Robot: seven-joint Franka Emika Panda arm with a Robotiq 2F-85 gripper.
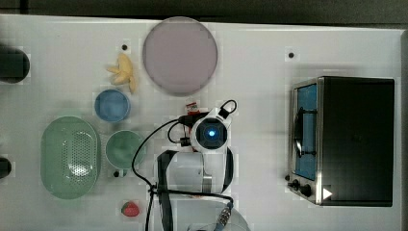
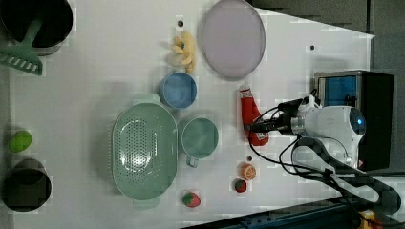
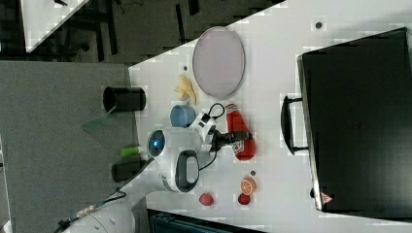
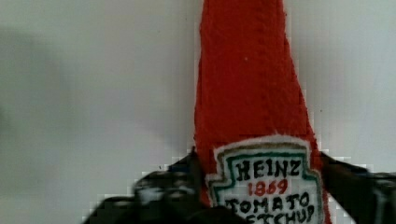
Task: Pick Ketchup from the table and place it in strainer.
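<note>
Wrist view: the ketchup (image 4: 254, 116) lies flat on the white surface (image 4: 93, 93), and your two dark fingers (image 4: 168, 186) sit one on each side of its labelled body, touching or nearly so. They straddle the bottle across its width at the label, likely because that is where the body is broadest and a sideways squeeze will hold. You cannot tell yet whether they have fully clamped; the bottle looks unlifted, so treat this as the grasp step.

Left view: the gripper (image 2: 258, 126) is down over the lower half of the ketchup (image 2: 248, 109), cap end toward the lilac plate (image 2: 232, 38). The strainer (image 2: 143, 149) stands well apart toward the left view's left, with the green cup (image 2: 199, 137) between it and the bottle and the blue cup (image 2: 178, 89) just beside.

Judgement: once gripped, lift high enough to clear the green cup before you carry across. The soft-looking body may sag or slip if held lightly.
</note>
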